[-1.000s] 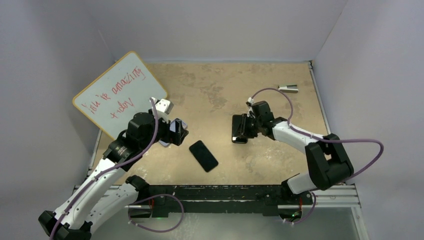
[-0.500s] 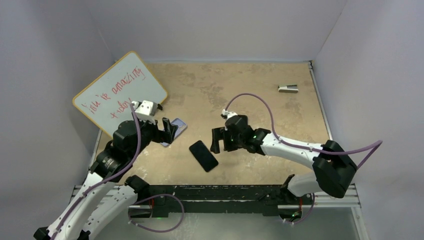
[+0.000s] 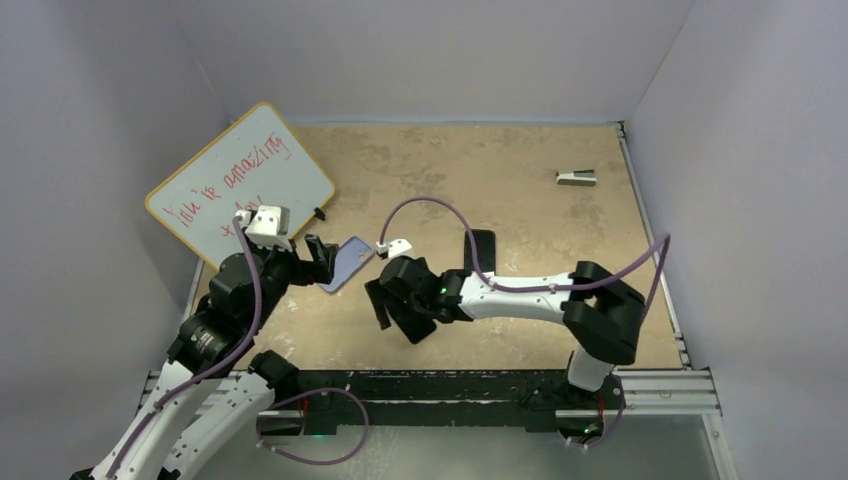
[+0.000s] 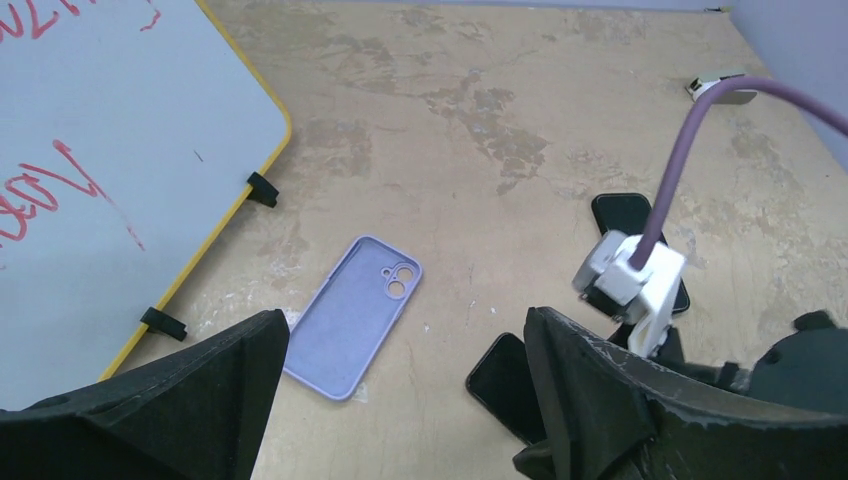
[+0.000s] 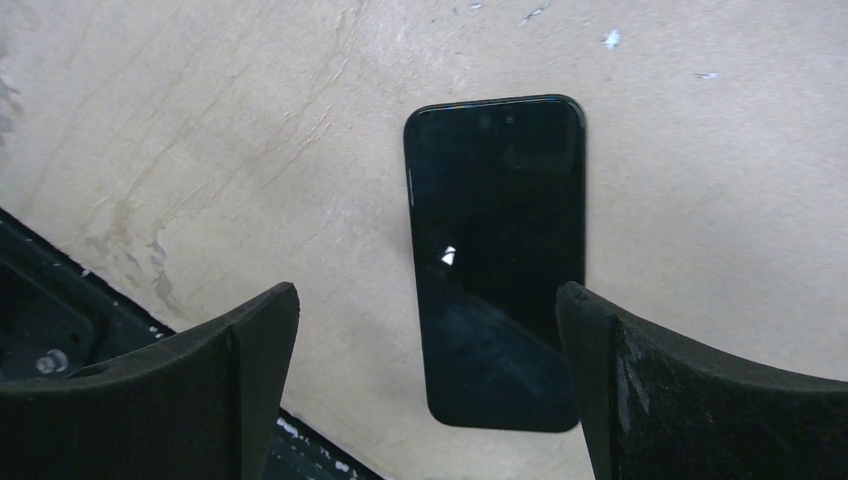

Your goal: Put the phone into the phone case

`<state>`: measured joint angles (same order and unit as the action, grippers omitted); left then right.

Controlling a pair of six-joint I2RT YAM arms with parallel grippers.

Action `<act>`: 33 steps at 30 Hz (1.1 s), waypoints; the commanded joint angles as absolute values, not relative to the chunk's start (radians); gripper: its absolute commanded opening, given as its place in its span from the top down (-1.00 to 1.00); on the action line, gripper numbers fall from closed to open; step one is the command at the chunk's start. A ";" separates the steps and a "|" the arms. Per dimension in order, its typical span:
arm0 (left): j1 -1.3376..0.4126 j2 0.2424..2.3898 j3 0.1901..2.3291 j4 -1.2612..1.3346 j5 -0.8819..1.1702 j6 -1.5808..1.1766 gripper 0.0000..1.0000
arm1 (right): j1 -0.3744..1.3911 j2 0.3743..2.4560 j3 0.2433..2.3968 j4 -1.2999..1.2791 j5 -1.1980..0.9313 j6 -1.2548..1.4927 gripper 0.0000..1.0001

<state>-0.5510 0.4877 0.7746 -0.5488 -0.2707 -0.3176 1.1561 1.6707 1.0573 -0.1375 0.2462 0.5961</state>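
The phone (image 5: 495, 260) lay mid-frame between the wide-spread fingers of the right gripper (image 5: 426, 290) (nothing held); the left gripper (image 4: 407, 318) gaped empty too

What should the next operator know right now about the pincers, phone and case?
Left pincer: open, empty, above the table beside the phone case.
Right pincer: open, empty, hovering over the phone.
The case lies flat and empty by the whiteboard; the phone lies flat near the front edge, apart from it.
Done: nothing seated.
Left: grasp phone, carry it to case, press in. Ignore the other black phone behind.
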 commanded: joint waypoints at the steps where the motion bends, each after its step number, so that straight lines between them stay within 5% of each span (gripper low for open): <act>1: -0.552 0.474 0.808 -0.542 -0.314 -0.335 -0.85 | 1.185 1.741 1.128 -0.179 0.339 0.567 -0.98; 22: -0.552 0.494 0.810 -0.556 -0.311 -0.342 -1.00 | 1.193 1.791 1.062 -0.158 0.374 0.525 -0.97; 33: -0.552 0.532 0.803 -0.554 -0.306 -0.357 -1.00 | 1.193 1.790 1.021 -0.130 0.289 0.541 -0.63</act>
<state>-0.5510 0.5064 0.7746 -0.5648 -0.3004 -0.3336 1.1904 1.7954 1.0485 -0.1467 0.3241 0.5301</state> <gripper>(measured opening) 0.996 0.849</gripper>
